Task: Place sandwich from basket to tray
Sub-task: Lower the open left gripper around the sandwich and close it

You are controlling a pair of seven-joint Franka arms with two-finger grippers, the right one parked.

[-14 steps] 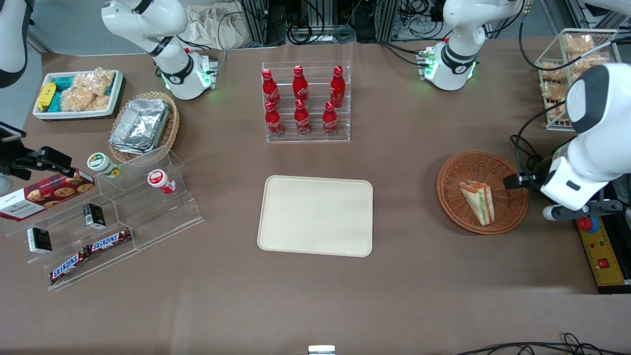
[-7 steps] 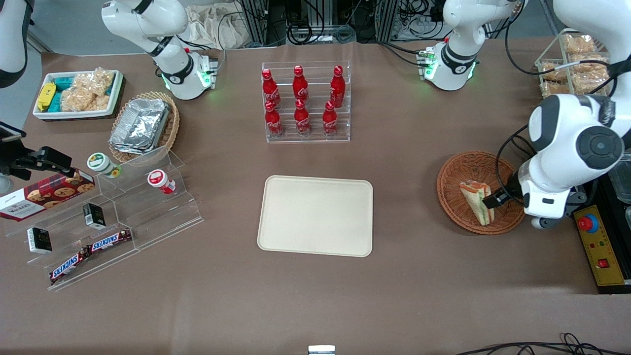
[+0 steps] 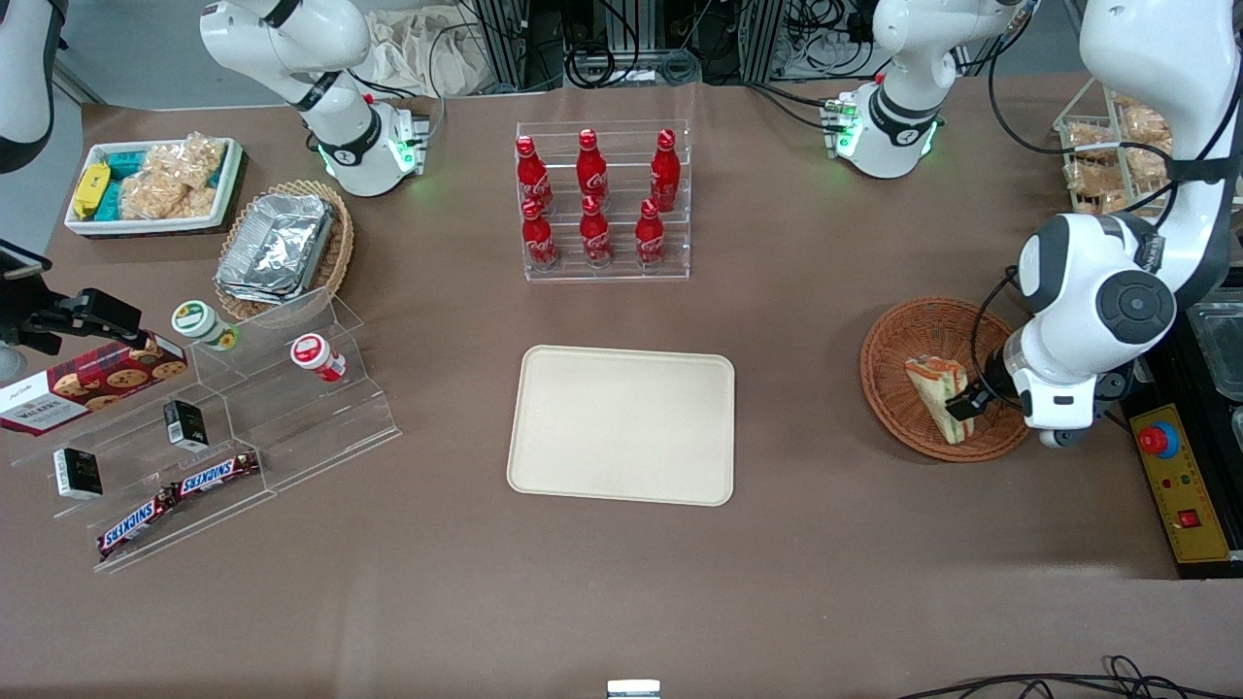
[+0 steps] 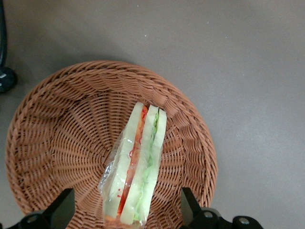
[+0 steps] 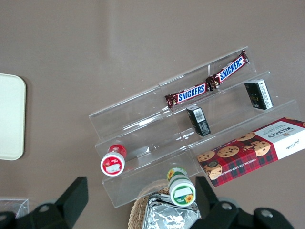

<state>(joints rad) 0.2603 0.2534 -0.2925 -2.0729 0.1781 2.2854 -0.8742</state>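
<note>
The sandwich point(image 3: 935, 392) lies on its side in the reddish-brown wicker basket point(image 3: 908, 335), toward the working arm's end of the table. In the left wrist view the sandwich point(image 4: 138, 164) shows white bread with red and green filling in clear wrap, resting on the basket's floor point(image 4: 57, 138). My left gripper point(image 3: 963, 402) hangs just above the basket, open, with its black fingers point(image 4: 62, 210) standing either side of the sandwich's wide end and not touching it. The cream tray point(image 3: 621, 424) sits bare at the table's middle.
A clear rack of red bottles point(image 3: 602, 199) stands farther from the camera than the tray. A wire rack of snack bags point(image 3: 1107, 146) and a yellow control box point(image 3: 1180, 485) flank the basket. Acrylic steps with snacks point(image 3: 194, 427) lie toward the parked arm's end.
The left arm has swung in over the basket. Its gripper moved from the basket's outer rim to directly above the sandwich and came lower. The sandwich has not moved.
</note>
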